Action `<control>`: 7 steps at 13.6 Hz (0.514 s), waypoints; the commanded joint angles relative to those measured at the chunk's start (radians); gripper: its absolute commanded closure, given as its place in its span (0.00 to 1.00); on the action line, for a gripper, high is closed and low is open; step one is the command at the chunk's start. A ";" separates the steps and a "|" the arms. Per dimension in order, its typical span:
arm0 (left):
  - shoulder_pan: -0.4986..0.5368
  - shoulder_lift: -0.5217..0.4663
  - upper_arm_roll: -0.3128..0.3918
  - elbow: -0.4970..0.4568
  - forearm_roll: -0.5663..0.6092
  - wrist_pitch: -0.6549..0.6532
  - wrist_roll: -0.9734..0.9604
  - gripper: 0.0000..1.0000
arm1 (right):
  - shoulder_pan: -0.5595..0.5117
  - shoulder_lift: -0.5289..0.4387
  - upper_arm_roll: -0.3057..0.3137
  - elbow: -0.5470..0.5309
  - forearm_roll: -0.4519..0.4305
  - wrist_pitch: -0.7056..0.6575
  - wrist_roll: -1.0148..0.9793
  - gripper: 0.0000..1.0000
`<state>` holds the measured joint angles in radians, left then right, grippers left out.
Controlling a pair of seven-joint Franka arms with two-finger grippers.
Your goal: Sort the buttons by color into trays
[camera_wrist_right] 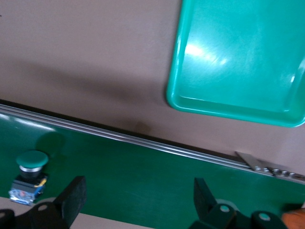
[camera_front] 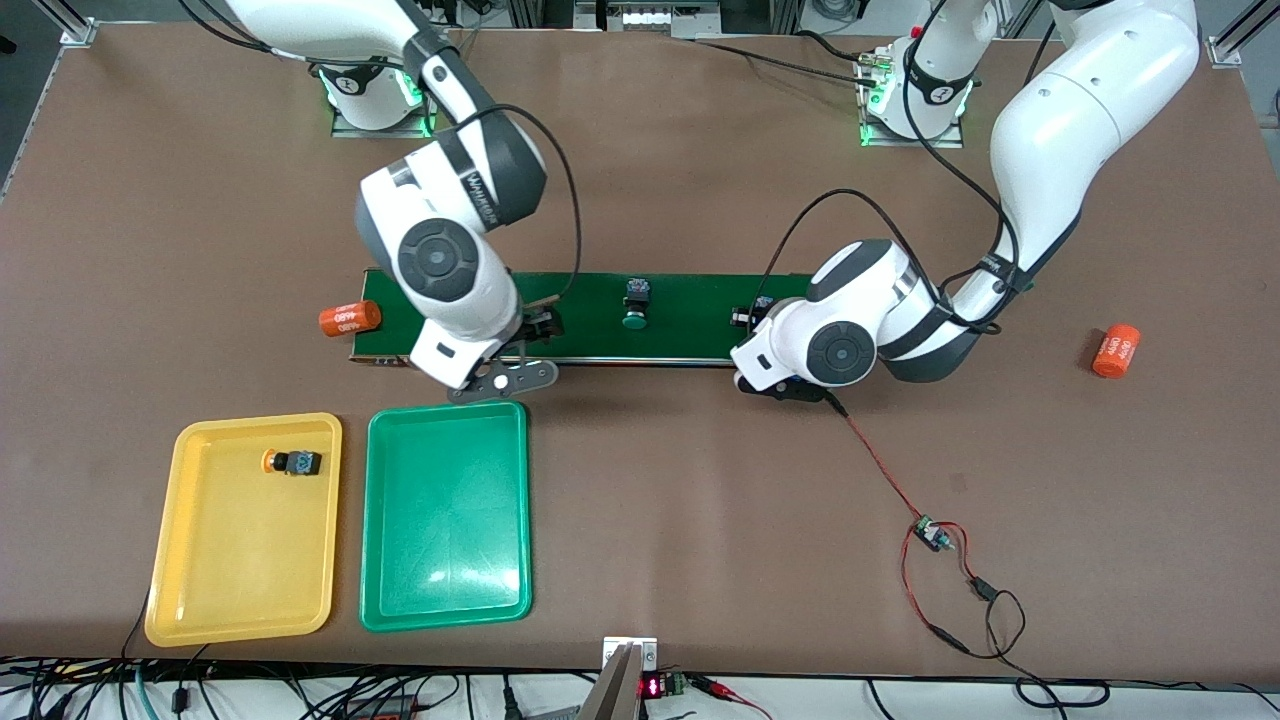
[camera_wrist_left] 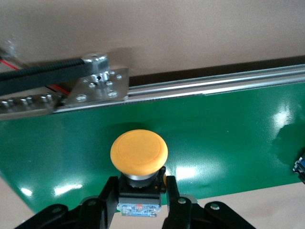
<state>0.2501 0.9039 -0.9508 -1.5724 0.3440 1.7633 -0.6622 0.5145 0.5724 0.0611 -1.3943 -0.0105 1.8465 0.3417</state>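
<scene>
left end effector (camera_wrist_left: 141,200): over conveyor belt (camera_wrist_left: 214,143), fingers opening around yellow button (camera_wrist_left: 138,151)
right end effector (camera_wrist_right: 138,200): released, over belt near green button (camera_wrist_right: 31,164)
yellow tray (camera_front: 240,590): holds one yellow button (camera_front: 291,462)
green tray (camera_front: 445,520): beside yellow tray

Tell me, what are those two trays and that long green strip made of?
The yellow tray and green tray look like glossy moulded plastic: rounded corners, bright light glints. The conveyor belt seems a smooth, slightly shiny rubbery or vinyl sheet, with soft reflections, edged by a silvery metal rail.
</scene>
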 commanded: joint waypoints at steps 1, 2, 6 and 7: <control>0.001 -0.013 0.003 0.008 -0.014 -0.001 -0.022 0.00 | 0.028 0.006 -0.009 -0.025 0.038 0.037 0.069 0.00; 0.006 -0.019 0.001 0.012 -0.014 -0.005 -0.022 0.00 | 0.032 0.006 -0.009 -0.034 0.065 0.048 0.091 0.00; 0.057 -0.065 -0.011 0.101 -0.007 -0.118 -0.011 0.00 | 0.094 0.023 -0.009 -0.045 0.069 0.082 0.209 0.00; 0.057 -0.065 -0.009 0.164 -0.003 -0.190 -0.008 0.00 | 0.114 0.029 -0.009 -0.051 0.069 0.095 0.239 0.00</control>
<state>0.2956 0.8732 -0.9560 -1.4954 0.3442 1.6873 -0.6804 0.5910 0.5968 0.0612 -1.4262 0.0440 1.9103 0.5173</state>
